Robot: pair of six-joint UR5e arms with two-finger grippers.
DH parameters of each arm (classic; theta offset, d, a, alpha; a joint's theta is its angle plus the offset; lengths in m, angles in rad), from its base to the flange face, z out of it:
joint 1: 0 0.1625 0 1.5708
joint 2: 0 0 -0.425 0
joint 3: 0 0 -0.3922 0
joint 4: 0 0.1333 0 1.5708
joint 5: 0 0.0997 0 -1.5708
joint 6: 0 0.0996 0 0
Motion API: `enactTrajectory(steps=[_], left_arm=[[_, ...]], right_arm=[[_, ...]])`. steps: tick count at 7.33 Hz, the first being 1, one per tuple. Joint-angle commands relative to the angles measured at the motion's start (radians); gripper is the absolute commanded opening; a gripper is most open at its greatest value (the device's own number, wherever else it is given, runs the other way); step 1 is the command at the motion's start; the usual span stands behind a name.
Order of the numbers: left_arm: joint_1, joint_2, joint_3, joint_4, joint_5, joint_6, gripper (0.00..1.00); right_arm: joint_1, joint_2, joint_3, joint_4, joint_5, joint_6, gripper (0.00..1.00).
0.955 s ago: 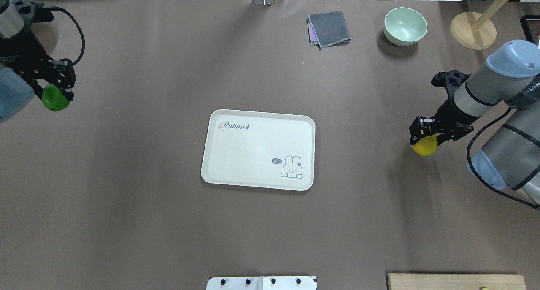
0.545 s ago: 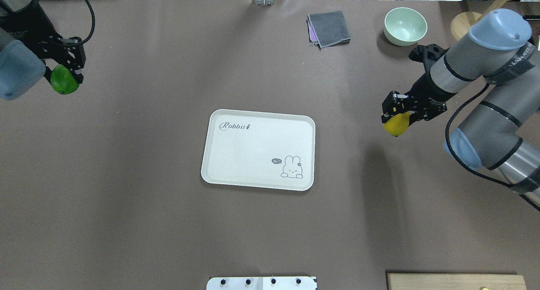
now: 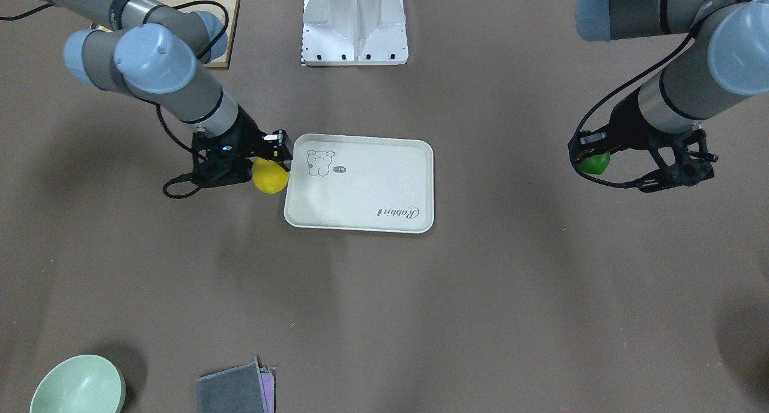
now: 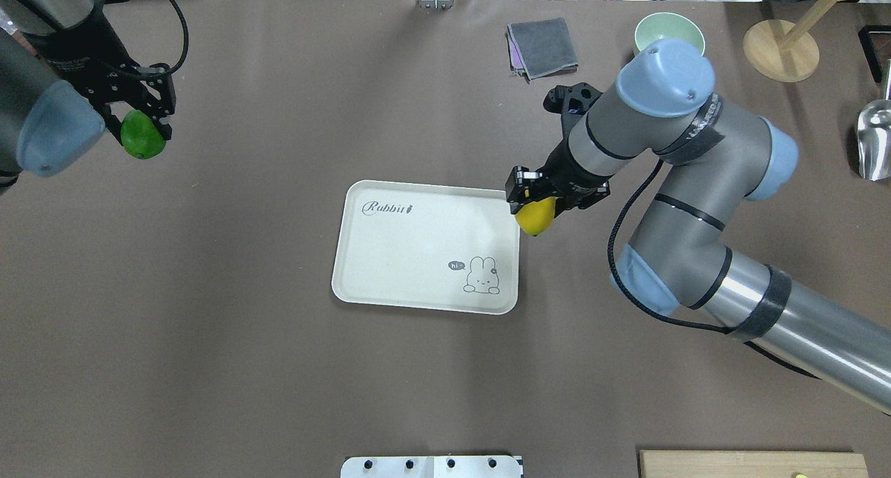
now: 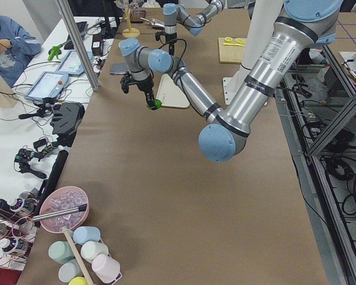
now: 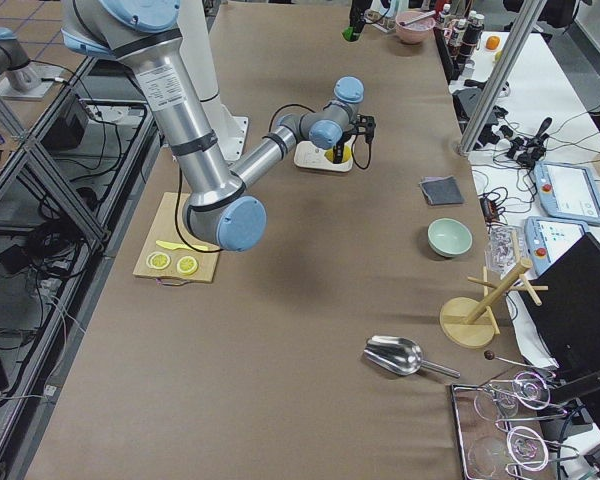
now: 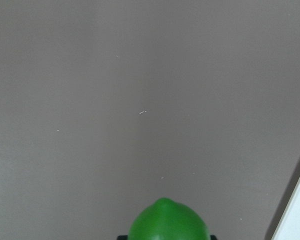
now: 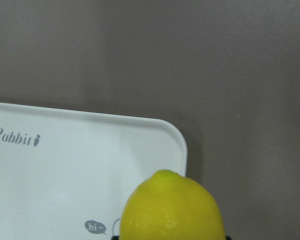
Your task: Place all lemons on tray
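The cream-white tray (image 4: 390, 255) with the "Rabbit" script lies at mid-table, empty; it also shows in the front view (image 3: 360, 190). My right gripper (image 4: 534, 210) is shut on the yellow lemon (image 4: 535, 216) and holds it in the air over the tray's right rim (image 8: 180, 140); the lemon fills the bottom of the right wrist view (image 8: 172, 210). My left gripper (image 4: 143, 133) is shut on the green lemon (image 4: 142, 135), held high at the table's far left, well away from the tray. The green lemon shows in the left wrist view (image 7: 168, 221).
A mint bowl (image 4: 668, 29), a folded grey cloth (image 4: 542, 47) and a wooden stand (image 4: 779, 50) sit at the back right. A metal scoop (image 4: 873, 140) lies at the right edge. A wooden cutting board (image 6: 180, 250) with lemon slices lies at the near right.
My right gripper has carried the yellow lemon left, from well right of the tray to its right rim. My left gripper has moved the green lemon a little right, toward the tray.
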State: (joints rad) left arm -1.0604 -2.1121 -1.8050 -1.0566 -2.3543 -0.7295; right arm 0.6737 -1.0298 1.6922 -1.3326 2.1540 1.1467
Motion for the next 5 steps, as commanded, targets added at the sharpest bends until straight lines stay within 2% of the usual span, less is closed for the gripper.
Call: enactTrajectory(steps=[1, 3, 4, 5], left_arm=[[0.052, 0.010, 0.018, -0.072, 0.006, -0.054, 0.00], [0.077, 0.020, 0.012, -0.098, 0.006, -0.132, 0.00], [0.095, 0.018, 0.022, -0.152, 0.006, -0.196, 0.00], [0.121, 0.011, 0.033, -0.201, 0.007, -0.276, 0.00]], right_arm=[[-0.110, 0.068, -0.064, 0.041, -0.113, 0.010, 0.00], [-0.123, 0.088, -0.213, 0.221, -0.132, 0.040, 0.00], [-0.126, 0.089, -0.224, 0.230, -0.132, 0.042, 0.00], [-0.131, 0.091, -0.224, 0.221, -0.132, 0.054, 0.74]])
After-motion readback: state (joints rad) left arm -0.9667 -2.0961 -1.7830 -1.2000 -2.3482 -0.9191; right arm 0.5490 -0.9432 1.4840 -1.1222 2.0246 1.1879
